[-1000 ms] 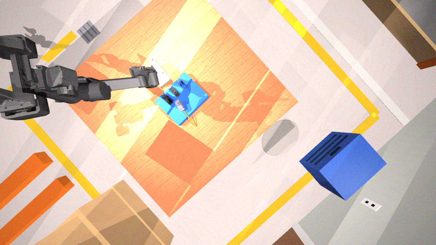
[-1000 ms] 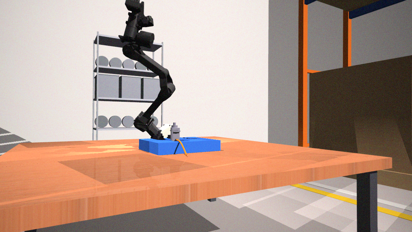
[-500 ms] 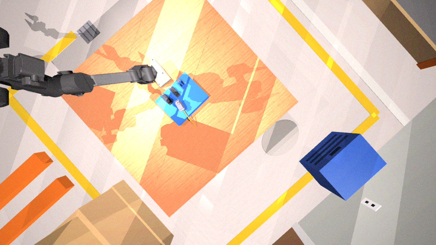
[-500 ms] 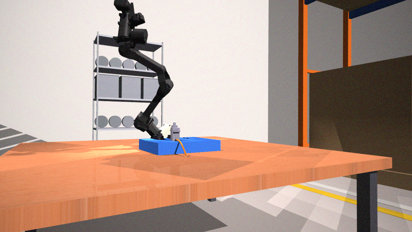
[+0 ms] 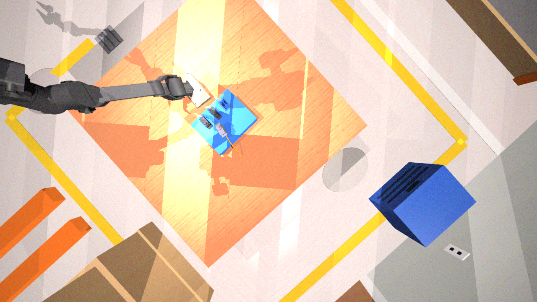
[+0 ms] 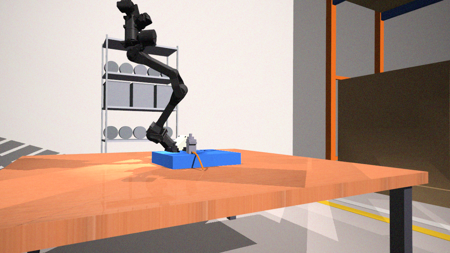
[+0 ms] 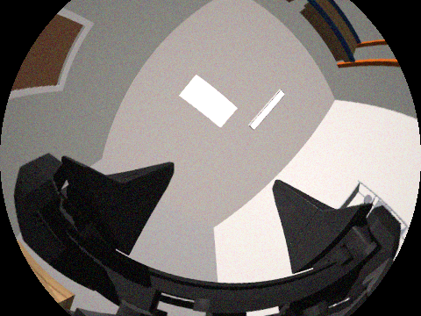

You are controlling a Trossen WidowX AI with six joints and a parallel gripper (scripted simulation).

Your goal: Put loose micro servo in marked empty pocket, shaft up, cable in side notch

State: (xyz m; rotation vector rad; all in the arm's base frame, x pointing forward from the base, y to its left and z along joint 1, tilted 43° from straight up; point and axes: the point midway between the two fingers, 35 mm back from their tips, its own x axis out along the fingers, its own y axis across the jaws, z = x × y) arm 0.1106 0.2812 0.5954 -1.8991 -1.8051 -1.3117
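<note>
The blue deck block (image 5: 243,117) (image 6: 220,159) lies on the table. A grey micro servo (image 5: 221,129) (image 6: 191,146) stands upright on it, shaft up, with its ears well above the deck surface. Its orange cable (image 5: 233,145) (image 6: 199,161) hangs over the block's edge to the table. Two dark servos (image 5: 205,121) (image 5: 215,113) sit in the deck in a row with an empty-looking pocket (image 5: 225,103). Whether the pocket's side notch is open cannot be told. My gripper (image 7: 226,177) is open and empty, high above the table and facing the ceiling. It is outside the top view.
A white tilted plate (image 5: 199,93) (image 6: 181,141) stands beside the deck, close to the arm's foot (image 6: 171,147). The arm (image 5: 129,91) (image 6: 180,90) rises from there. The wooden table (image 5: 262,161) (image 6: 251,192) carries them. A metal shelf (image 6: 143,108) stands behind.
</note>
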